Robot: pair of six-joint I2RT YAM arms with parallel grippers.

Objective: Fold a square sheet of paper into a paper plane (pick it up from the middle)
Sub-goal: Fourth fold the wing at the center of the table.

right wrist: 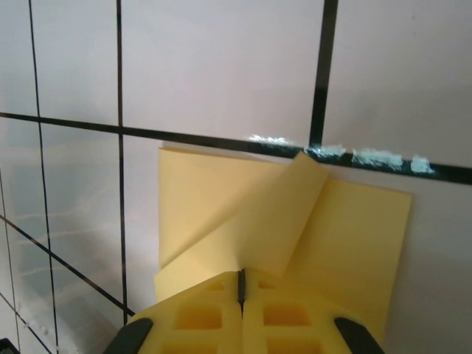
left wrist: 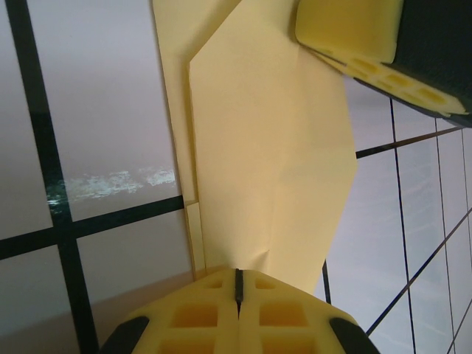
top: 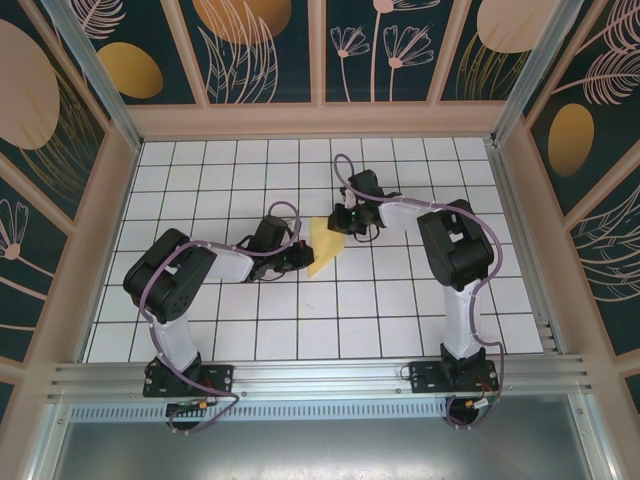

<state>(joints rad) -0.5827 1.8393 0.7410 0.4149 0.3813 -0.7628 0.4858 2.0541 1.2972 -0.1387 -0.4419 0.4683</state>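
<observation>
Evidently both claws are nearly closed: the left gripper point(left wrist: 237, 289) bears on the near-left edge of the square sheet of paper point(left wrist: 265, 147), the right gripper point(right wrist: 241, 284) on its turned-over flap point(right wrist: 273, 221) (pinched or merely pressed, I cannot tell). Lying midway on the table point(top: 200, 330), the sheet seems 1 corner fold in; next, that crease needs pressing flat.

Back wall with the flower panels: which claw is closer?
Right. The right gripper grips the far end of the folded yellow paper, nearer the back wall; the left gripper grips its near end.
</observation>
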